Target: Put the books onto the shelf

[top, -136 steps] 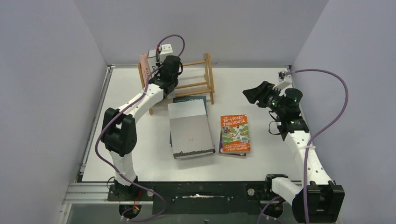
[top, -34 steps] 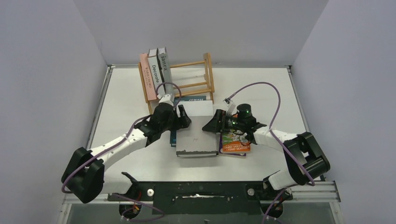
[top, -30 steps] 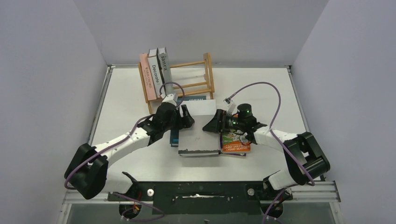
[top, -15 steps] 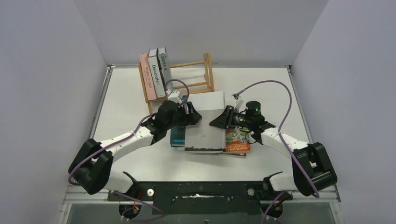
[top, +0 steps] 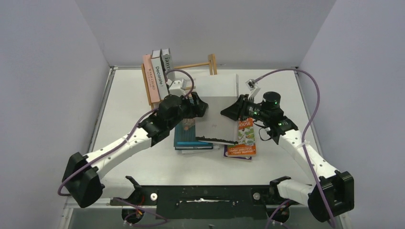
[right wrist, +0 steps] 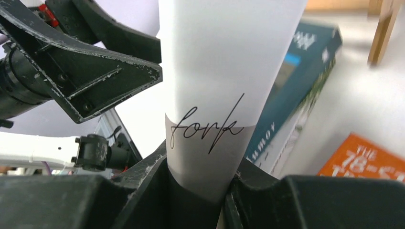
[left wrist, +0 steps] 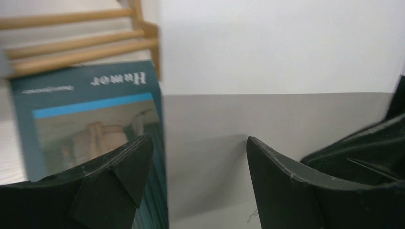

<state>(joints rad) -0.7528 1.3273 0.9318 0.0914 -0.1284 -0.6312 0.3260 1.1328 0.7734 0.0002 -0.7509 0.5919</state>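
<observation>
right gripper [right wrist: 199, 172] clamped on the grey-white book [right wrist: 224, 67] at its spine, book tilted up — left gripper [left wrist: 198, 155] gapes wide facing its cover.

The right gripper [top: 234, 109] holds the right edge of a white-and-grey book [top: 217, 102], which is tilted up. The left gripper [top: 197, 108] sits at the book's opposite edge, over a teal book [top: 184, 138]. An orange paperback [top: 243, 143] lies just behind the right gripper, toward its arm's base. Beyond both grippers, the shelf [top: 211, 64] carries three upright books [top: 157, 78].

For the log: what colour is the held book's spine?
Book spine white above, grey below; right wrist view.
</observation>
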